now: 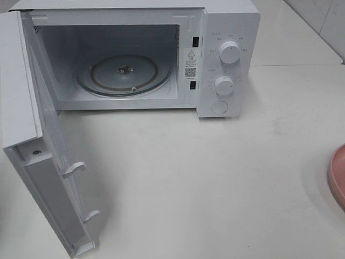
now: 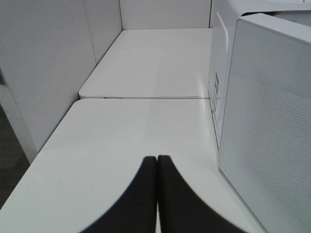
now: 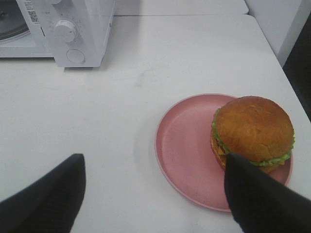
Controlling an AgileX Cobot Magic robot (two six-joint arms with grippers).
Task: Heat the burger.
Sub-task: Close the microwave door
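Note:
The burger [image 3: 252,128], with a glossy brown bun, green lettuce and yellow cheese, sits on a round pink plate [image 3: 189,150] in the right wrist view. My right gripper [image 3: 155,182] hangs open above the table, one finger [image 3: 257,194] overlapping the burger's near edge, the other over bare table. The exterior high view shows only the plate's rim [image 1: 337,175] at the right edge; the burger is out of that view. My left gripper [image 2: 157,167] is shut with nothing in it, beside the white microwave's open door [image 2: 267,126].
The white microwave [image 1: 226,59] stands at the back of the white table [image 1: 205,183]. Its door [image 1: 43,151] is swung wide open toward the front left. A glass turntable [image 1: 124,73] lies inside. Neither arm shows in the exterior high view.

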